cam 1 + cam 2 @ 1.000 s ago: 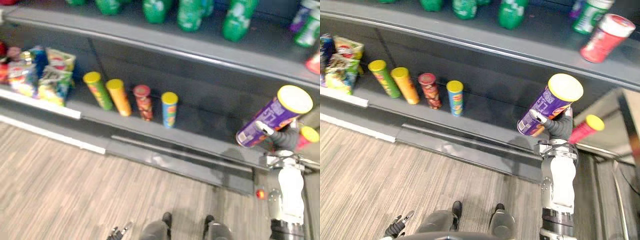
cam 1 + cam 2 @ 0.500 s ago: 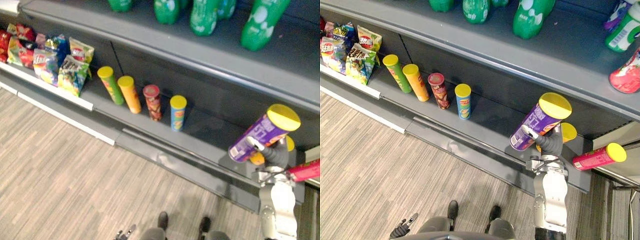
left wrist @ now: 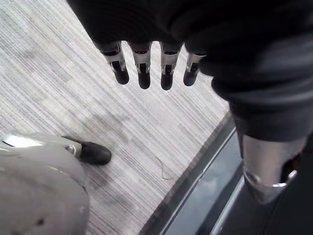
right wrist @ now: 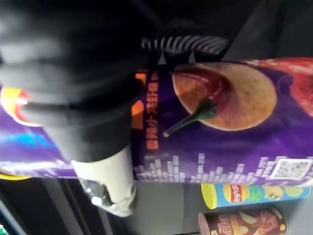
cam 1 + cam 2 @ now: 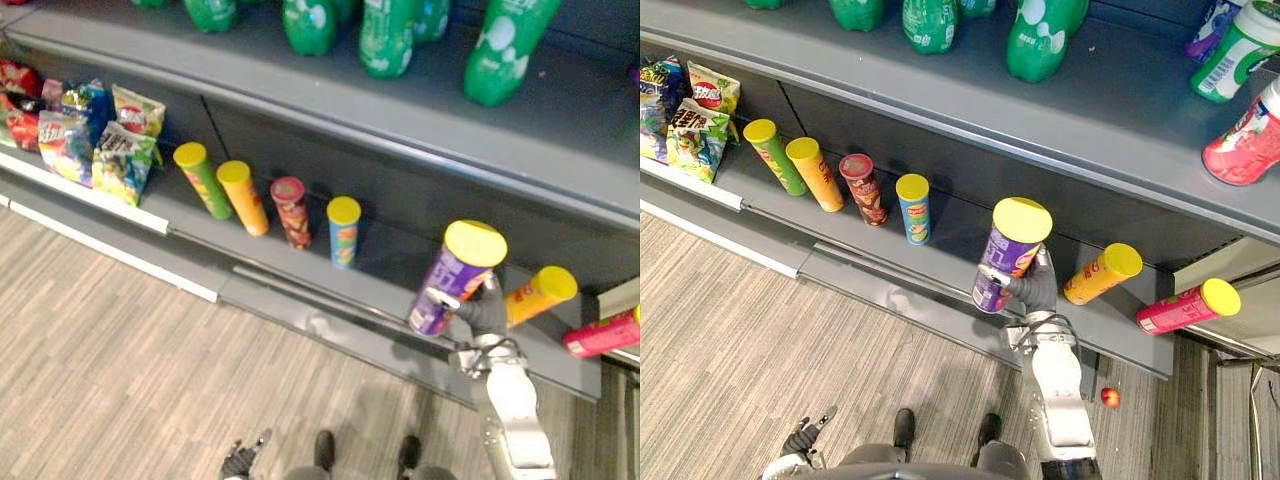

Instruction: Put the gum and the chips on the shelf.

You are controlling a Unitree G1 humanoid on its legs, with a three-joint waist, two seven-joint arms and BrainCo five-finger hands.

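Observation:
A purple chips can (image 5: 1008,252) with a yellow lid is tilted slightly over the front of the lower shelf (image 5: 950,262), to the right of the standing cans. My right hand (image 5: 1033,289) is shut around its lower part. In the right wrist view the can's purple side (image 4: 234,127) lies against the hand's dark cover (image 4: 78,83). Whether the can's base touches the shelf I cannot tell. My left hand (image 3: 143,68) hangs low over the striped floor with straight fingers and holds nothing; it also shows at the bottom edge (image 5: 800,440).
Green (image 5: 200,180), orange (image 5: 243,197), red (image 5: 291,211) and blue (image 5: 342,230) cans stand in a row on the lower shelf. An orange can (image 5: 1100,273) and a pink can (image 5: 1188,306) stand to the right. Snack bags (image 5: 95,135) sit at the left and green bottles (image 5: 385,35) above. A small red ball (image 5: 1109,397) lies on the floor.
The camera view has shifted. My right hand has carried the purple can left and down toward the lower shelf, and the can stands more upright. The orange can behind it has come into view.

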